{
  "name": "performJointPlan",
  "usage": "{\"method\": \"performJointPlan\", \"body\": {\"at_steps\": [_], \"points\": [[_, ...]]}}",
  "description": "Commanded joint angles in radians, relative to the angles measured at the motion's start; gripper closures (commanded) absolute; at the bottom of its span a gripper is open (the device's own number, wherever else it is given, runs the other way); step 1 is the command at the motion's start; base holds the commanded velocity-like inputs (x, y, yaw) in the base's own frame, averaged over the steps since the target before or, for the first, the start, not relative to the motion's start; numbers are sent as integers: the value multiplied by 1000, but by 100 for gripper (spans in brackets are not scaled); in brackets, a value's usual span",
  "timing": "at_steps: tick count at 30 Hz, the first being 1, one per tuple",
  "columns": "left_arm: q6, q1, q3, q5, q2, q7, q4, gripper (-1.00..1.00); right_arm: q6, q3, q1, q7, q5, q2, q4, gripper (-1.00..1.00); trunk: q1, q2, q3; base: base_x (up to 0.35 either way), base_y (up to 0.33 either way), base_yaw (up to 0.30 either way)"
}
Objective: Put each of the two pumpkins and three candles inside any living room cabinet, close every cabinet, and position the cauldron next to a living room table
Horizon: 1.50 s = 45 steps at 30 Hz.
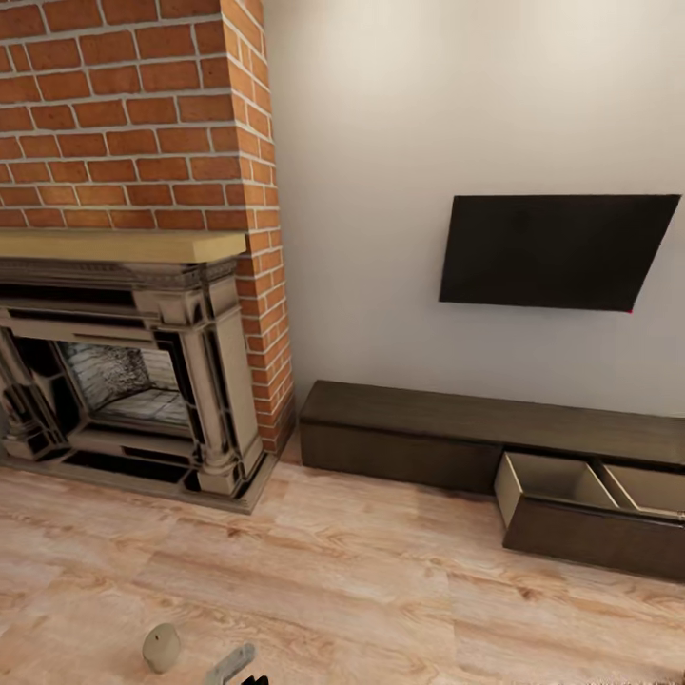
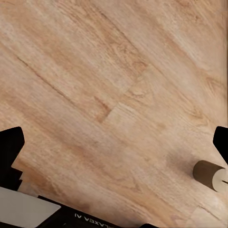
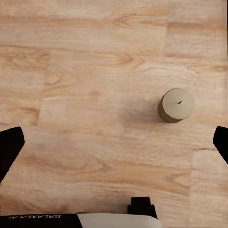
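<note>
Both arms point down at the wooden floor. In each wrist view the dark fingers sit at opposite edges, spread wide with nothing between them; the left fingers look the same. "GALAXEA" reads on the right wrist housing, partly cut off on the left one. A candle stands upright on the floor below the right gripper. The left gripper has one at its side. The cabinet stands against the wall under the TV, right of the fireplace; its right drawer is pulled out, its visible part empty.
</note>
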Motion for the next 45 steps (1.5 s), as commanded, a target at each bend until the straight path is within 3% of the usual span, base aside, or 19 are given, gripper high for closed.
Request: {"method": "performJointPlan", "body": {"at_steps": [1, 15, 25, 45], "points": [[2, -1, -7, 5, 1, 8, -2, -100, -2, -8, -1, 10, -8, 0, 1, -100, 0, -1, 0, 218, 186, -258], [2, -1, -7, 5, 1, 8, -2, -100, 9, -10, -1, 19, -18, -2, 2, -100, 0, -1, -1, 183, 61, -113], [2, -1, -7, 5, 1, 8, -2, -100, 8, -9, -1, 20, -19, -2, 2, -100, 0, -1, -14, 80, -20, -90], [2, -1, -7, 5, 1, 8, -2, -100, 8, -12, -1, 19, -21, -1, 1, -100, 0, -1, -15, 31, -7, -5]]}}
